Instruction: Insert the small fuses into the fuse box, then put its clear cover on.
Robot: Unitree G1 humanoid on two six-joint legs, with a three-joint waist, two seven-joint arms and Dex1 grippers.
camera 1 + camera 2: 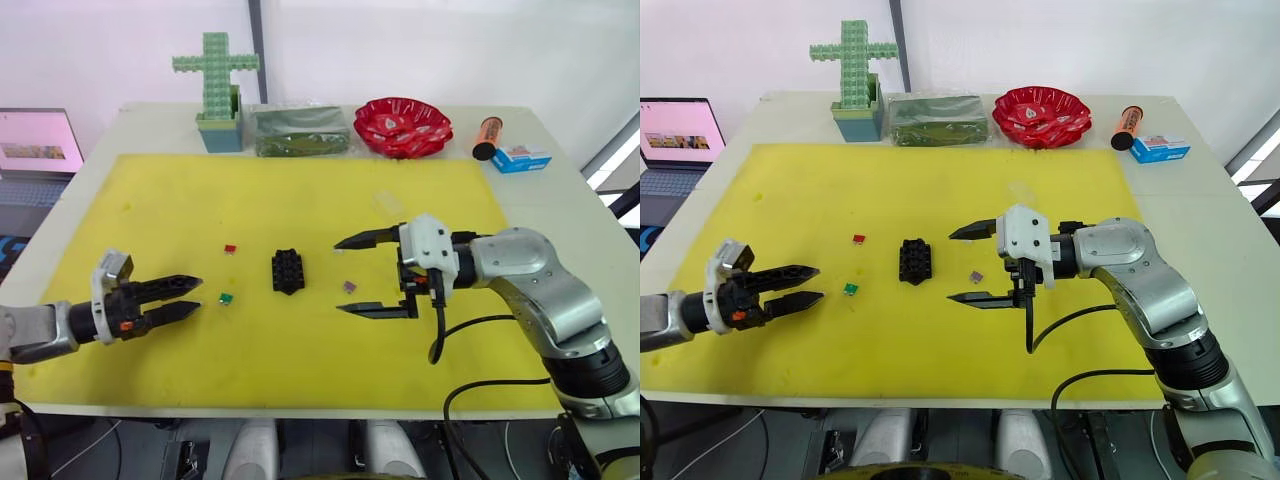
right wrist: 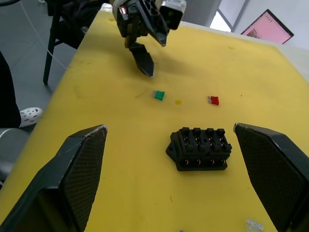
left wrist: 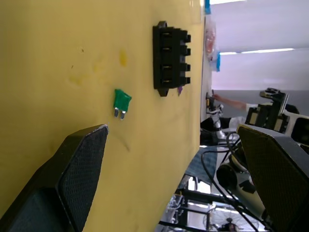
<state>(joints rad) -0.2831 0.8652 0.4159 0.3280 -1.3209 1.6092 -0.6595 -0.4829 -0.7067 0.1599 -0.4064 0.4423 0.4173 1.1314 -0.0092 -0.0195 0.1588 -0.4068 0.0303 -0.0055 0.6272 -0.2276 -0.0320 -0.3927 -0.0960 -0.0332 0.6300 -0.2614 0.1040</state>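
The clear cover (image 1: 388, 203) is only a faint glint on the yellow mat (image 1: 300, 350), its outline too vague to trace. The purple fuse (image 1: 349, 287) is too small to show its blades. The laptop (image 1: 35, 145) is cut by the picture's edge. A pale scrap (image 2: 254, 224) is too small to identify.

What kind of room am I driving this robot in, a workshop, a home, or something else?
Most likely a robotics lab or test room. The work surface is a pale table covered by a yellow mat with staged props along the back, a laptop sits open at the robot's left, and cables hang below the table edge.
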